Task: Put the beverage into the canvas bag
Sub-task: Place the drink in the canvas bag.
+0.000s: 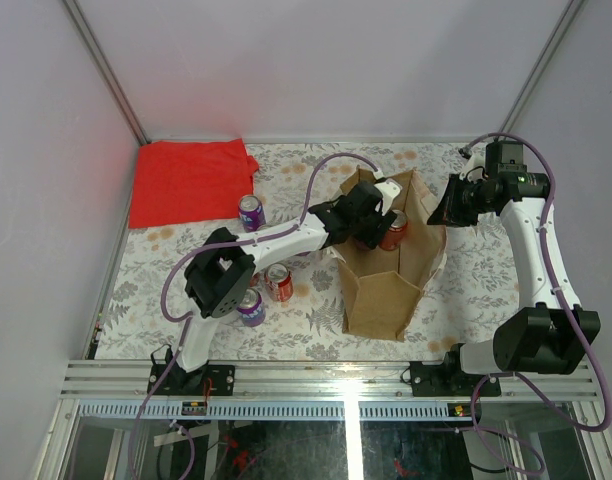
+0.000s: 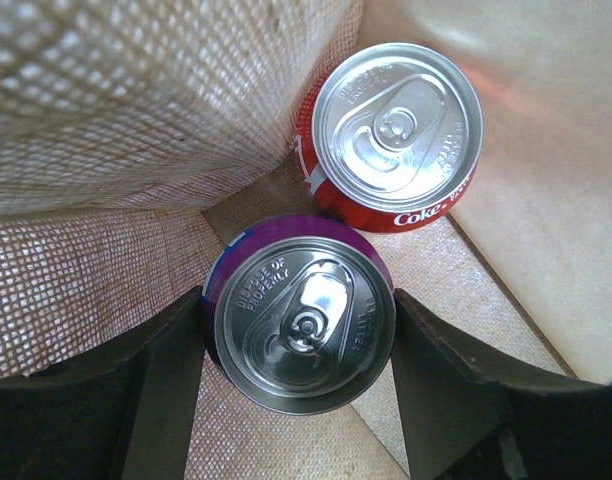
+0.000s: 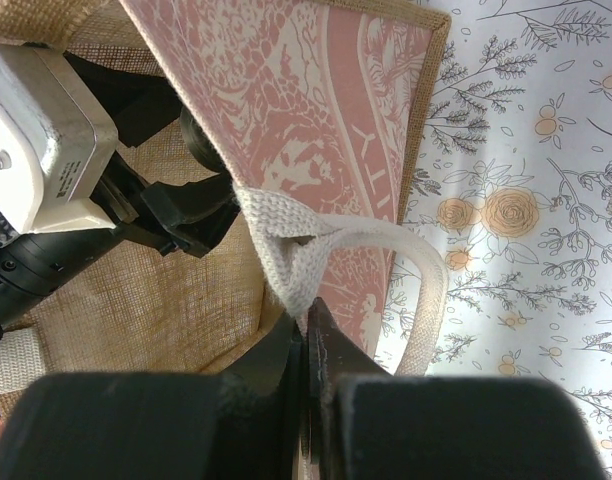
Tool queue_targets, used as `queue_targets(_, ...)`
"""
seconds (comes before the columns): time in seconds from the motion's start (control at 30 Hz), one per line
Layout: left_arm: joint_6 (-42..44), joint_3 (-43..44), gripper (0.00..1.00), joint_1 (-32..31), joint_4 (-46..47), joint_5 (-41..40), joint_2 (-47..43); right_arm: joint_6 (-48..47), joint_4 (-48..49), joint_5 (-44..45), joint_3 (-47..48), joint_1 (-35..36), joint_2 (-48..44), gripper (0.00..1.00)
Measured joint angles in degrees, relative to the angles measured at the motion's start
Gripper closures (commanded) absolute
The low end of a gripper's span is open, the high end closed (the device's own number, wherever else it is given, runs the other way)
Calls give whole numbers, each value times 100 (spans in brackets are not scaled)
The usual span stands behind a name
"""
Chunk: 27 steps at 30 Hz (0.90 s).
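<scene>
The tan canvas bag point(image 1: 386, 285) stands open mid-table. My left gripper point(image 1: 364, 222) reaches down inside it, and its fingers sit against both sides of an upright purple beverage can point(image 2: 301, 325) low over the bag's woven floor point(image 2: 86, 290). A red Coke can point(image 2: 396, 130) stands just beyond it inside the bag and also shows from above point(image 1: 393, 232). My right gripper point(image 1: 441, 205) is at the bag's right rim, shut on a cream strap handle point(image 3: 286, 255) and holding it up. The bag's pink printed side point(image 3: 316, 90) faces that camera.
More cans stand on the floral table left of the bag, among them a purple one point(image 1: 250, 212), a red one point(image 1: 278, 282) and a purple one point(image 1: 251, 308). A flat red cloth point(image 1: 191, 180) lies at the back left. Walls close in behind.
</scene>
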Motion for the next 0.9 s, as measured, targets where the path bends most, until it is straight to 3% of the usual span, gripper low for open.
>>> queue_targets(0.13,0,-24,40,0,9,0,-17,4,0,0,0,0,0,100)
queue_targets(0.37,35,-131,21,-2,35,0,-55,11,2,-4,0,0,0,100)
queue_targets(0.53,83,-131,16,-2,175,0,-177,28,2,-22,0,0,0,100)
queue_targets(0.9,409,-120,15,-111,402,7,-761,35,0,-50,0,0,35,100)
